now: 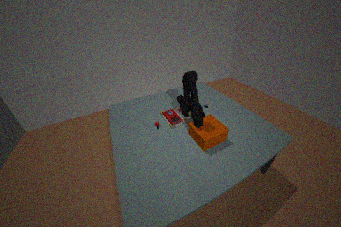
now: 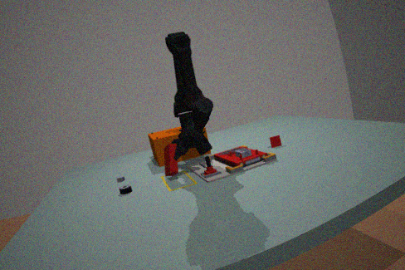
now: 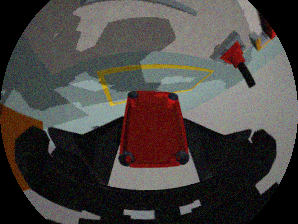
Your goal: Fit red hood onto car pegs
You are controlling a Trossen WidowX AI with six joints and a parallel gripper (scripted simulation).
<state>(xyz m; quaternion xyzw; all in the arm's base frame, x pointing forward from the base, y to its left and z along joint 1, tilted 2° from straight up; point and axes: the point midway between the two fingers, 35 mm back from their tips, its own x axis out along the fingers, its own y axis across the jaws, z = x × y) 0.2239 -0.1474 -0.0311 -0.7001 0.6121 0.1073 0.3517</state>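
Note:
The hood (image 3: 154,130) (image 2: 171,160), a red shell with dark corner bosses, is held between the fingers of my gripper (image 3: 153,120) (image 2: 177,154). In the exterior view it stands steeply on edge, close above the table beside a yellow outline; whether it touches the table I cannot tell. The red chassis (image 2: 224,159) (image 1: 166,114) lies in the jig (image 2: 235,169), with the grey engine block (image 2: 243,152) (image 1: 171,112) on its deck and short pegs around it. The hood is apart from the chassis. The top view does not show the gripper's grasp clearly.
A red piece with a black stem (image 2: 210,170) (image 3: 232,54) stands between hood and chassis. The yellow outline (image 2: 166,184) (image 3: 155,66) is on the table. A red block (image 2: 275,141) (image 1: 156,124) lies beyond the jig. An orange box (image 1: 209,133) (image 2: 159,145) is by the arm's base. A dark round piece (image 2: 125,190) lies apart.

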